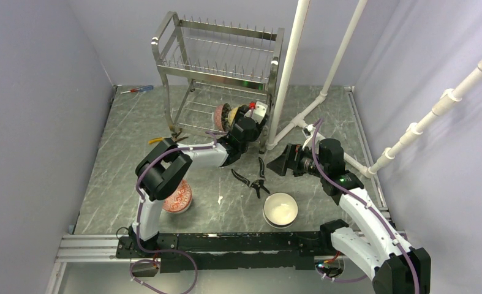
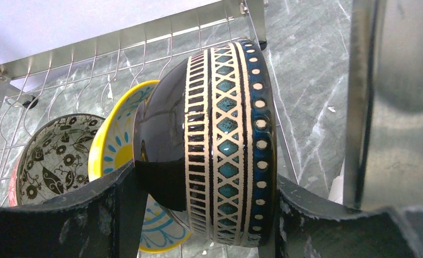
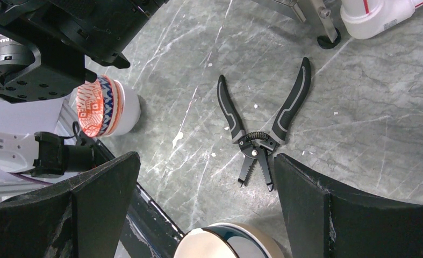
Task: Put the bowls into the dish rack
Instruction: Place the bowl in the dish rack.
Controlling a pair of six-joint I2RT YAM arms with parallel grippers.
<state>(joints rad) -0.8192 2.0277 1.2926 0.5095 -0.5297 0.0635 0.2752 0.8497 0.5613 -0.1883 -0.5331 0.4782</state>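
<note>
As seen from the top external view, the left gripper (image 1: 237, 122) is placed inside the lower tier of the dish rack (image 1: 217, 58), towards its right side and close to a frame post. What it carries is poorly seen from above. Two bowls are noted on the bench (image 1: 116, 171), not yet loaded: a red-patterned bowl (image 1: 178, 197) beside the left arm and a white bowl (image 1: 280, 208) near the right arm. The right gripper (image 1: 282, 164) is held low over the bench, beside a pair of pliers (image 1: 253, 179).

From the left wrist view, the left gripper is found closed on a teal-banded bowl (image 2: 228, 145), which is held on edge with one finger on each face. A yellow-and-blue bowl (image 2: 115, 145) and a black floral bowl (image 2: 53, 156) are seen standing on edge on the wire floor just behind it. It is judged that the teal-banded bowl should be lowered until its rim is seated between the wires. It should be kept parallel to the yellow-and-blue bowl, not knocked against it, and released only once the rack carries it. The steel post (image 2: 386, 102) at the right should be cleared on withdrawal.

From the right wrist view, the right gripper is found wide open and empty, with the pliers on the bench below it. The red-patterned bowl is seen to one side and the white bowl's rim at the bottom edge.
</note>
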